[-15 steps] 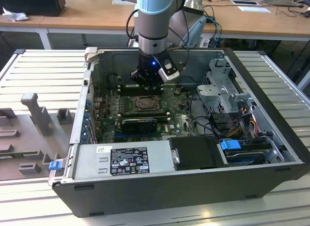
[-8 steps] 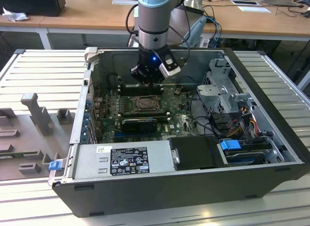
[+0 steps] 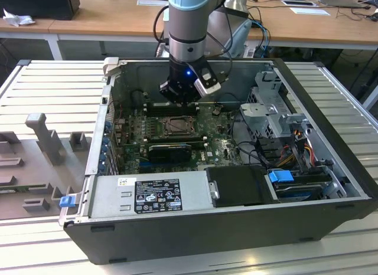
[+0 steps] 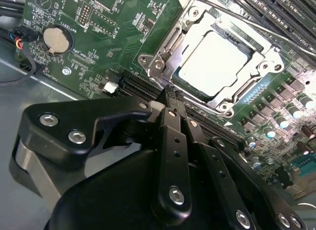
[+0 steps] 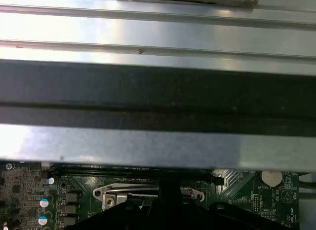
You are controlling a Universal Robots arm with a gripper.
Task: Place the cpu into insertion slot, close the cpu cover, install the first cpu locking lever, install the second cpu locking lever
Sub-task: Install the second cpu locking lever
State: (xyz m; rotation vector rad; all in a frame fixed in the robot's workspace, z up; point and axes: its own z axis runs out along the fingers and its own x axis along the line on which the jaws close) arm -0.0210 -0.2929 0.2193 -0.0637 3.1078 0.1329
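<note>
Jaws (image 4: pixel 170 94): black fingers drawn together into one narrow tip, no gap showing between them and nothing held; in the second wrist view the tip sits at the near edge of the cpu cover (image 4: pixel 170 47), contact or a hair above, cannot tell which.
Gripper body (image 3: pixel 180 86): in the exterior view it hangs low inside the computer case, over the back edge of the socket area, a blue light lit on it.
Cpu (image 4: pixel 215 62): seated flat in the insertion slot (image 3: pixel 175 127), pale metal top up, bright with glare.
Cpu cover: lies down flat around the chip, the chip showing through its square window.
Locking levers: thin wire rods (image 4: pixel 256 25) run along the socket frame; whether latched, cannot tell.
Motherboard (image 4: pixel 123 27): green, floor of the case; round coin battery (image 4: pixel 54 37) well apart from the socket; long black memory slots (image 4: pixel 291 13) just beside the socket's far side.
Computer case (image 3: pixel 331 118): open-topped black box; holds the board, a grey power supply (image 3: pixel 150 195) along the near wall, a metal drive cage (image 3: pixel 273 107) and cable bundle at the exterior view's right.
Edges: case walls rise on every side of the arm; open room straight above the socket.
Surface (image 3: pixel 53 92): ribbed grey metal under the case, grey fixtures (image 3: pixel 44 136) at the exterior view's left.
</note>
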